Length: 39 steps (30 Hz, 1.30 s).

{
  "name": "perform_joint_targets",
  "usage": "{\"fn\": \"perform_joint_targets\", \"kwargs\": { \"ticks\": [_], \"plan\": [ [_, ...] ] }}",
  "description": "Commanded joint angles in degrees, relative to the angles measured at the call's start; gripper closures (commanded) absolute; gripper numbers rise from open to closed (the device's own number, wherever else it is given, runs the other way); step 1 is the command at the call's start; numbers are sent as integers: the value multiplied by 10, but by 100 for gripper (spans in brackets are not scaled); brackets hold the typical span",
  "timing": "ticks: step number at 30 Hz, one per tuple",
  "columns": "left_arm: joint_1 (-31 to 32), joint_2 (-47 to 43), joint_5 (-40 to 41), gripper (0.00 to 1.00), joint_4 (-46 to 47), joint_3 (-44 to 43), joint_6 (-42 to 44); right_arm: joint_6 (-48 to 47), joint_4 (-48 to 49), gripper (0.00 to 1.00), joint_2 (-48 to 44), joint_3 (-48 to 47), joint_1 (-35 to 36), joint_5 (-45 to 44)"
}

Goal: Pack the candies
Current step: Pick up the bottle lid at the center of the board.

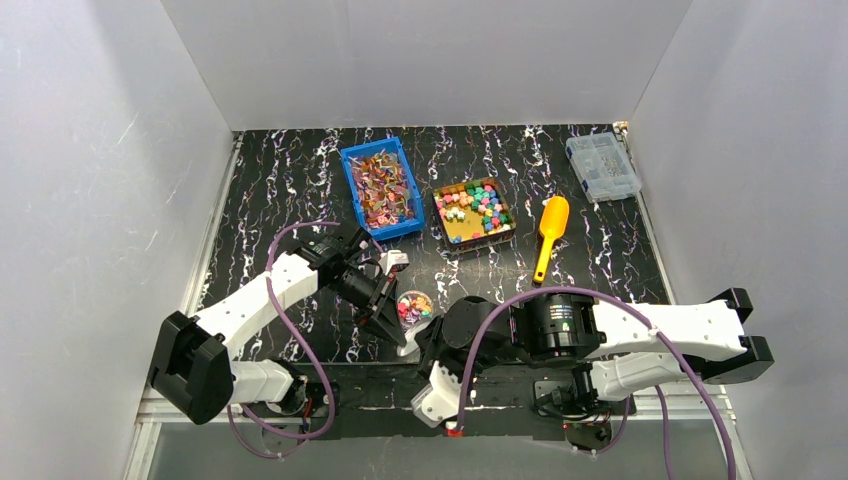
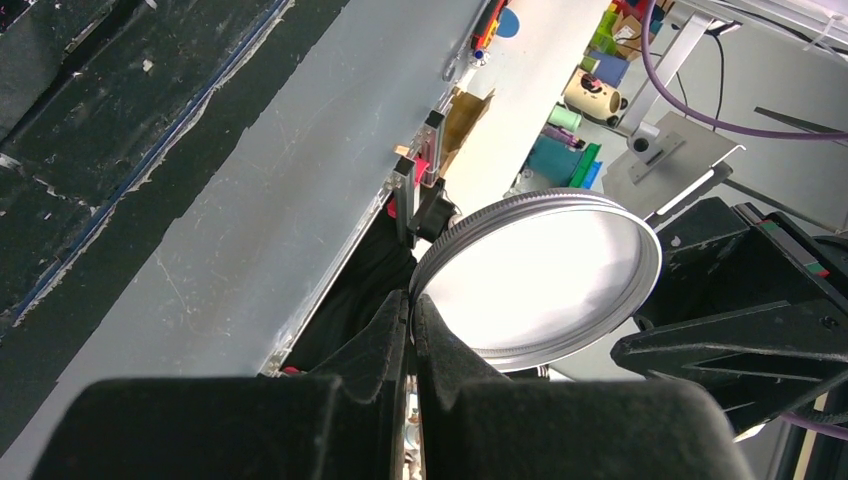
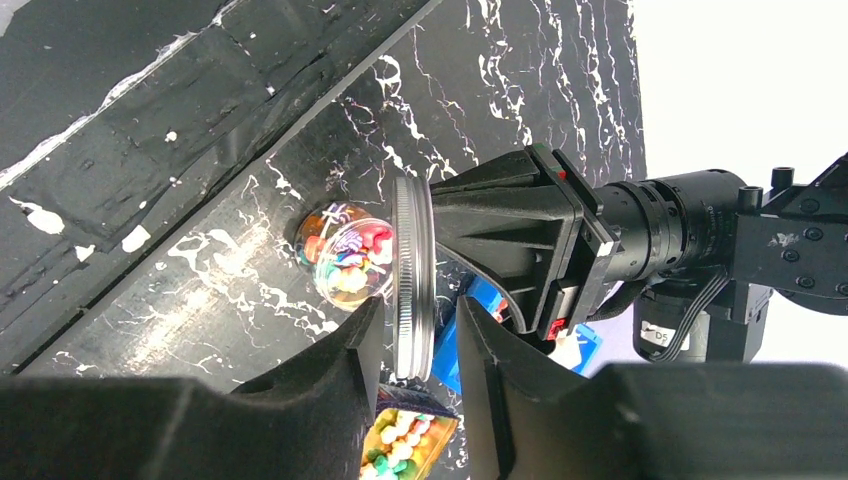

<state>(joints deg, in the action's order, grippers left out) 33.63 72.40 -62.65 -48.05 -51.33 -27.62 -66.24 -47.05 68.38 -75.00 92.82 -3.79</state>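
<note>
The candies, small mixed-colour cubes, fill a brown box (image 1: 475,211) and part of a small clear jar (image 1: 414,306) on the black table. The jar also shows in the right wrist view (image 3: 345,250). My left gripper (image 2: 412,298) is shut on the rim of a round silver lid (image 2: 540,275), holding it on edge beside the jar. My right gripper (image 3: 420,310) is open, its fingers on either side of the edge-on lid (image 3: 412,270) with a gap on each side. In the top view both grippers, left (image 1: 390,322) and right (image 1: 428,342), meet just in front of the jar.
A blue bin (image 1: 381,188) of foil-wrapped sweets stands behind the jar, left of the candy box. An orange scoop (image 1: 549,235) lies right of the box. A clear lidded organiser (image 1: 602,167) sits at the back right. White walls close in the table.
</note>
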Motion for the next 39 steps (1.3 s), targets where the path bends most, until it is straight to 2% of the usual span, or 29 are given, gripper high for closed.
{"fn": "perform_joint_targets", "kwargs": {
  "ticks": [1,5,13,18,19,22,24,26,31,39],
  "plan": [
    [6,-16,-20,100,-17,0,12,-5,5,60,4,-22,7,-14],
    [10,-16,-19,100,-21,-3,14,0,4,62,7,-23,7,-14],
    [14,-15,-23,100,-28,-11,18,2,-4,76,10,-26,11,-16],
    [15,-14,-22,100,-32,-15,23,6,-15,96,13,-31,13,-15],
    [14,-13,-20,97,-32,-16,23,9,-18,98,13,-31,13,-15],
    [14,-16,-8,69,-35,-21,22,18,-24,99,13,-32,14,-16],
    [14,-19,-3,60,-37,-29,23,26,-27,99,11,-30,14,-22],
    [14,-25,12,47,-38,-39,20,35,-24,99,5,-23,14,-26],
    [11,-40,75,36,-37,-66,7,64,2,99,-26,9,14,-28],
    [0,-115,315,30,-31,-110,-29,199,96,99,-81,58,14,-43]
  ]
}}
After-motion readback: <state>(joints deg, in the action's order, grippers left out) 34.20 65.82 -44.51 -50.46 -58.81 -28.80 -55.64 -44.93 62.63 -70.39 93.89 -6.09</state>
